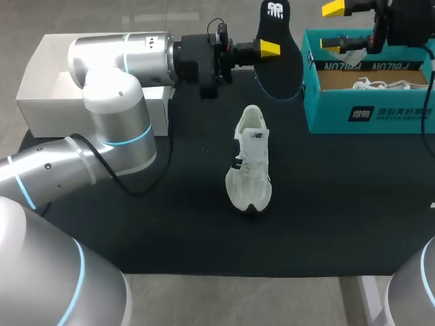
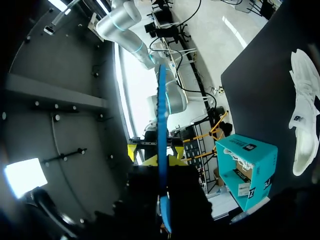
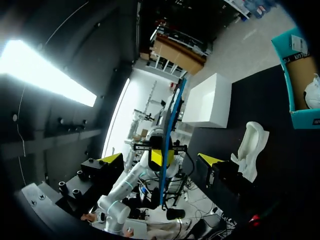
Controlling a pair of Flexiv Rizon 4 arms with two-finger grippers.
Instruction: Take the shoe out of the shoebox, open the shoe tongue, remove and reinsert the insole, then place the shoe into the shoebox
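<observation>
Bench [image 1: 170, 224] middle has your shoe [image 1: 250, 163] out already; left gripper [image 1: 270, 47] pinches the insole [image 1: 280, 64], right gripper [image 1: 333, 26] gapes empty. Reinsert, then shoebox [image 1: 367, 115] left.

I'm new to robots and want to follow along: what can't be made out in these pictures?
The shoebox, head view: its inside partly covered by the right gripper and cut off by the edge.
The shoe, head view: its inside too small to see.
The insole, left wrist view: edge-on, faces hidden.
</observation>
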